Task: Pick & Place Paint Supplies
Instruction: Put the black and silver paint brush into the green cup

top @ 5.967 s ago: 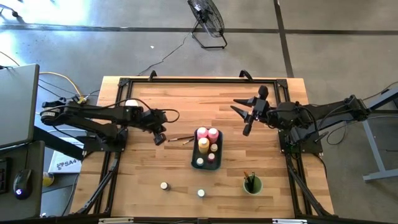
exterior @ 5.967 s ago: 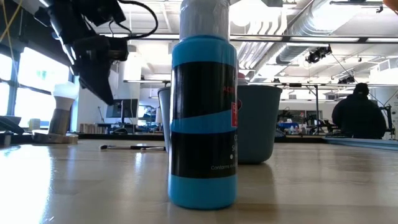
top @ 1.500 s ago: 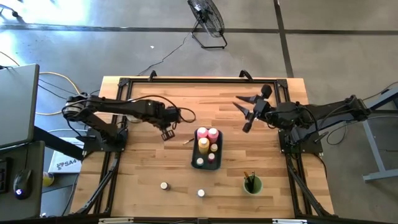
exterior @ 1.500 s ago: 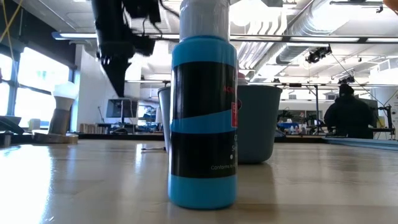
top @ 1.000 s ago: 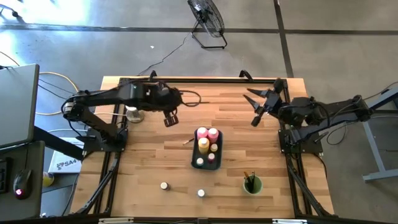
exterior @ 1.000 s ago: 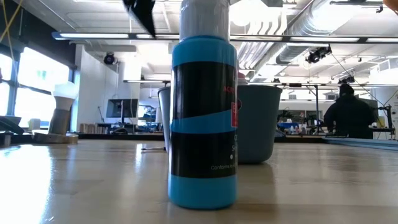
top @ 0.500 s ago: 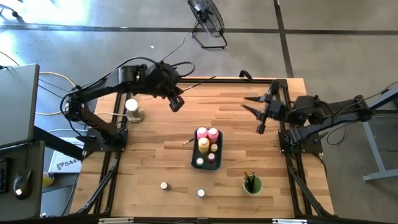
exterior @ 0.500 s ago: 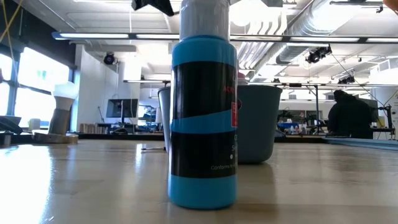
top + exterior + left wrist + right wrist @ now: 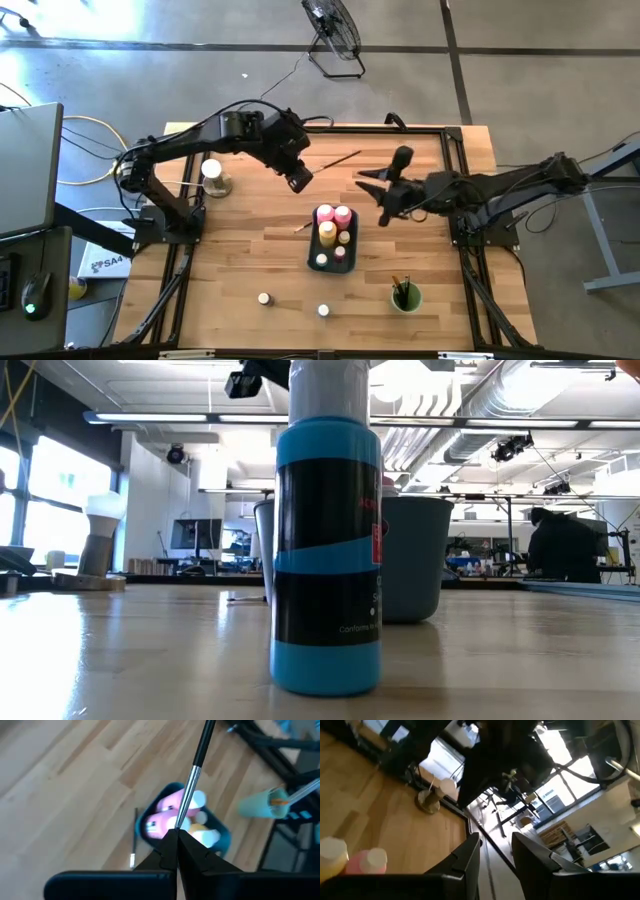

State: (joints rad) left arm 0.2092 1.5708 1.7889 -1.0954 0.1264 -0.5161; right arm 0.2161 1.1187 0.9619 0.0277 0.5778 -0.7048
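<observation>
Pincer tips of the left arm (image 9: 299, 180) are clamped together on a thin paintbrush (image 9: 335, 160), held up in the air above the far half of the worktop (image 9: 250, 260). From above, the brush reads only as a slim line slanting away from the left pincer toward the far edge. The left wrist view shows more: the two dark fingers (image 9: 172, 851) meet on the brush's metal ferrule, and its dark handle runs out past them. Below, that view shows the blue-grey tray (image 9: 221, 831) with pink bottles (image 9: 159, 822) and a yellow one inside, a second brush (image 9: 134, 836) lying on the wood beside the tray, and the green cup (image 9: 260, 805).

The right pincer (image 9: 378, 197) hangs over the worktop just to the right of the tray, its fingers a little apart with nothing between them; the right wrist view shows the gap between the fingers (image 9: 467, 857) and, beyond, the other arm.

From above, the tray (image 9: 312, 250) sits mid-worktop with two pink bottles (image 9: 334, 215), a yellow bottle (image 9: 327, 232) and small jars. The loose brush (image 9: 302, 227) lies just left of it. Two tiny jars (image 9: 264, 298) stand near the front edge, and the green cup (image 9: 406, 297) at front right holds brushes. A white-topped object (image 9: 212, 176) stands at far left.

The low view is blocked in the middle by a blue and black bottle (image 9: 327, 550); a person (image 9: 560, 545) sits in the room behind.
</observation>
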